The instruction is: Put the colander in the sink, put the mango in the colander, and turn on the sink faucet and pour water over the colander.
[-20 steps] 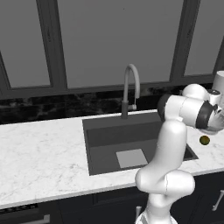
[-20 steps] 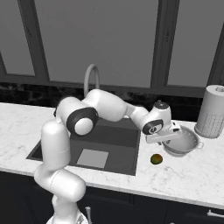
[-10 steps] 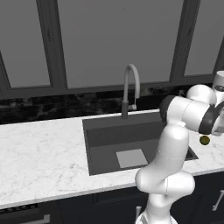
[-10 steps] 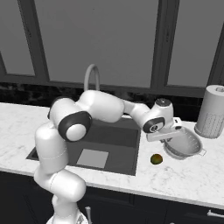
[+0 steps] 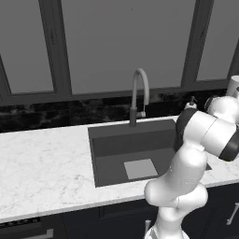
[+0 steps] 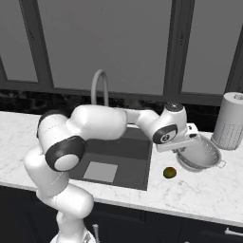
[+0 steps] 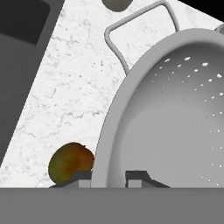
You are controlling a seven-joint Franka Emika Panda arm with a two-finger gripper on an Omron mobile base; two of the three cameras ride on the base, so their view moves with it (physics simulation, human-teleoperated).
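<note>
My gripper [image 7: 109,178] is clamped on the rim of the round white-grey perforated colander [image 6: 199,154], one fingertip outside the wall and one inside, as the hand view shows. The colander sits on the white marbled counter [image 6: 204,190], well to the 3 o'clock side of the dark grey recessed sink [image 6: 121,156] in the right base view, and looks slightly tilted. The small yellow-green mango [image 6: 169,172] lies on the counter just beside it, at about 7 o'clock from the bowl.

I judge the colander to be light and stiff, a thin shell that will not give under my fingers but could pivot about a single rim pinch, so I would carry it slowly and level. Its wire side handle [image 7: 140,30] is an alternative hold, though thinner. The smooth rim may be slippery. The mango looks small, rounded and prone to roll; I would take it across its short axis.
</note>
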